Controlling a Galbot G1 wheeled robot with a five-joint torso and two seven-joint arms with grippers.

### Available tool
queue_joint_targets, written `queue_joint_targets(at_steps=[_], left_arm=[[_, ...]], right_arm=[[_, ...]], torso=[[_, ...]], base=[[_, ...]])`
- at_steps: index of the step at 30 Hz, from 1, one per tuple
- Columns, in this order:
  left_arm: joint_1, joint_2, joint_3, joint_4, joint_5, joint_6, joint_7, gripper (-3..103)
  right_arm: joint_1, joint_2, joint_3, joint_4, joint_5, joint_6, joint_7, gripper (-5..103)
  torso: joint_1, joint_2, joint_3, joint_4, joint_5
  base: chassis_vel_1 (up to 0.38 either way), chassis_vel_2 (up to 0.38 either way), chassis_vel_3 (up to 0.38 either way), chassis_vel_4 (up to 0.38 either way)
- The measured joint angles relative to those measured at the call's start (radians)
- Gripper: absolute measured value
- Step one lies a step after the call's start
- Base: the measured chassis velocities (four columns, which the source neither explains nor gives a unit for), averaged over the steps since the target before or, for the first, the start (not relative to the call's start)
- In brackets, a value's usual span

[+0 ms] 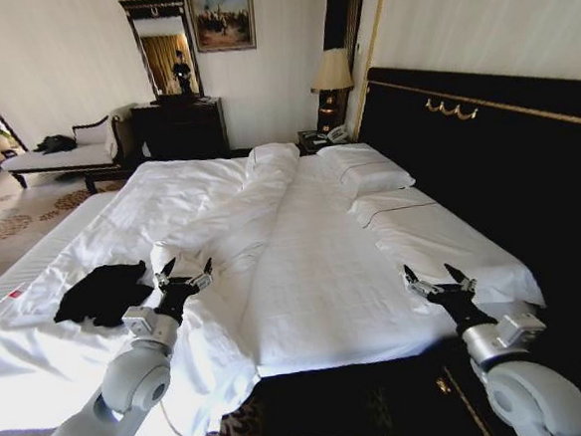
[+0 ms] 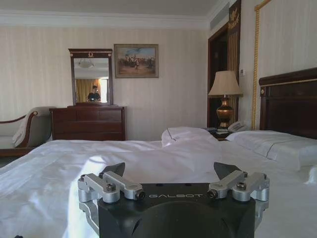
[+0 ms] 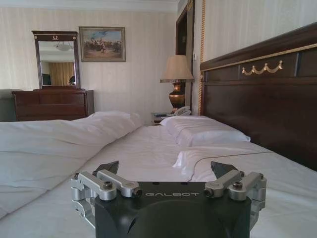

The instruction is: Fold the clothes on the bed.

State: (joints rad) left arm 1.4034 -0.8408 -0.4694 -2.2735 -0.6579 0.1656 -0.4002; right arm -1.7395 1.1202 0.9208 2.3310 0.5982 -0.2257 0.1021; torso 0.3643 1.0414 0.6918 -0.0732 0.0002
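- We start with the large white-sheeted bed (image 1: 314, 266) with its dark wooden headboard, which spans the frame's middle.
- The crumpled black soft T-shirt (image 1: 104, 293) lies lower left, unfolded; we judge it wants spreading flat first.
- Our left gripper (image 1: 183, 275), released and empty, hovers just right of it.
- Our right gripper (image 1: 441, 282), also spread, waits lower right.
- The head view alone shows the shirt; wrist views show jaw gaps (image 2: 171, 171) (image 3: 166, 168).

You see the left gripper (image 1: 185, 270), matt black body with brushed metal links, over the bed's (image 1: 324, 275) smooth white cloth; just beside it lies soft matt black clothes (image 1: 101, 291). Beyond the right gripper (image 1: 439, 277) stands a glossy dark wooden headboard (image 1: 486, 154).
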Motion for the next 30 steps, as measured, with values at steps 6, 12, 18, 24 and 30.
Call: queue_joint_targets(at_steps=[6,12,18,24,30], left_arm=[[0.001,-0.004,0.001,0.001,0.002,0.0,0.0,100],[0.005,-0.007,0.001,0.002,0.007,0.0,0.0,100],[0.013,-0.01,0.0,0.003,0.02,0.0,0.001,100],[0.022,-0.014,-0.009,0.0,0.02,-0.002,0.002,100],[0.03,-0.015,-0.021,-0.006,0.02,-0.002,0.003,100]], right_arm=[[0.002,-0.006,0.001,0.0,0.002,-0.002,0.002,100],[0.002,-0.003,0.001,0.0,0.003,-0.003,0.004,100],[-0.003,0.004,0.0,0.007,0.004,-0.004,0.004,100],[-0.013,0.014,-0.002,0.026,0.007,-0.006,0.008,100],[-0.019,-0.013,-0.023,0.056,0.081,-0.017,0.018,100]], torso=[[0.0,0.0,0.0,0.0001,-0.0001],[0.0,0.0,0.0,0.0,0.0],[0.0,0.0,0.0,0.0,-0.0004],[0.0,0.0,0.0,0.0,0.0],[0.0,0.0,0.0,0.0,0.0004]], base=[[0.161,0.312,-0.142,-0.323],[0.23,0.375,-0.259,-0.395],[0.304,0.423,-0.298,-0.441],[0.304,0.42,-0.306,-0.43],[0.292,0.402,-0.297,-0.394]])
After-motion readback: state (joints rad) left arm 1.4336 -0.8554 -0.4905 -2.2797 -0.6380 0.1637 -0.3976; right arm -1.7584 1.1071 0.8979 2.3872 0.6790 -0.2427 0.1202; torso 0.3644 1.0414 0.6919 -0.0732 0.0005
